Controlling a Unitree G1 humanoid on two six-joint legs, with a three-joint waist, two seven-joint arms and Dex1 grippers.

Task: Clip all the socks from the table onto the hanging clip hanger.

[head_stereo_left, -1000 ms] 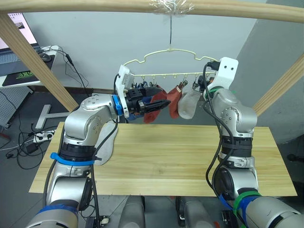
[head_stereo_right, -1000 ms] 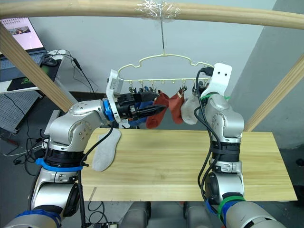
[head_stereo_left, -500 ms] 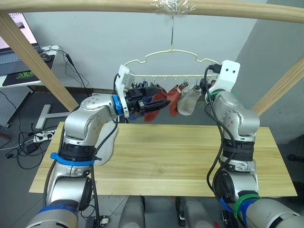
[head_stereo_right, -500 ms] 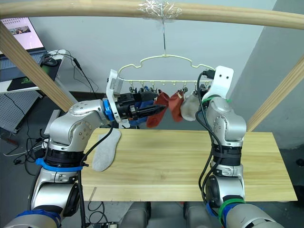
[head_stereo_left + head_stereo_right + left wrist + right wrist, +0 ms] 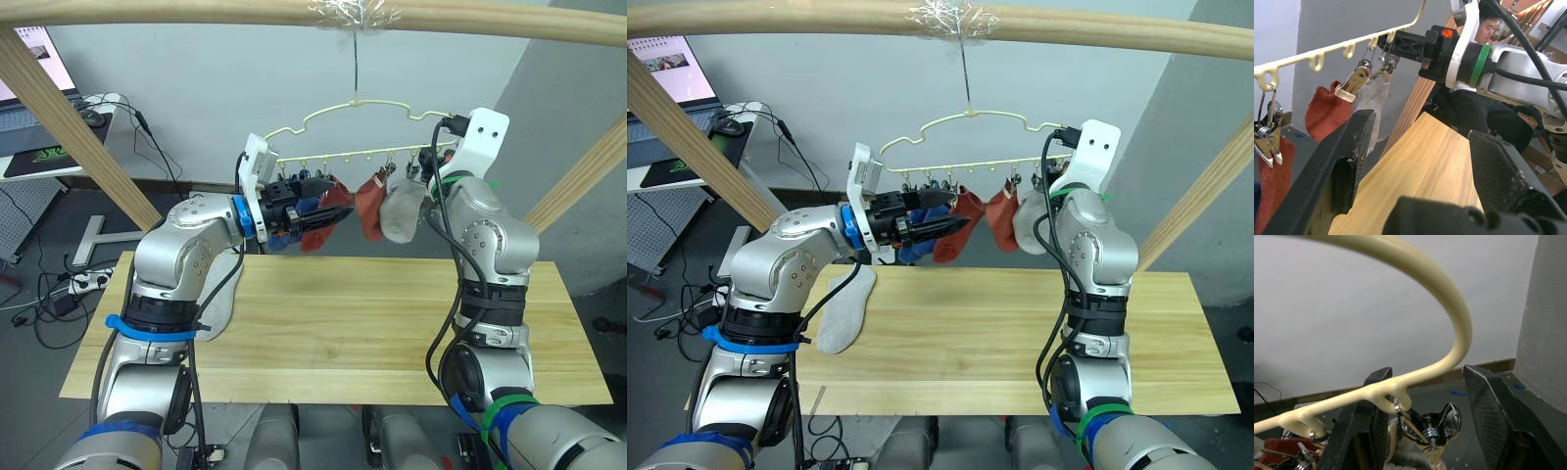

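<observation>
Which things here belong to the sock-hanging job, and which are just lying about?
Job:
clip hanger
hung grey sock
hung rust red socks
blue sock by the left gripper
grey sock on the table
right gripper, open around the hanger's end

Lying about:
floor cables
laptop
wooden poles

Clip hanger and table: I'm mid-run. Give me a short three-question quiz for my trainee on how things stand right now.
1. True or false: the left hand is gripping something.
2. The sock lying on the table is: A) grey, B) blue, C) rust red.
3. On the clip hanger, what colour is the hanging sock nearest the right hand?
Key: 1 false, its fingers are apart and empty. 2 A. 3 grey.
</observation>
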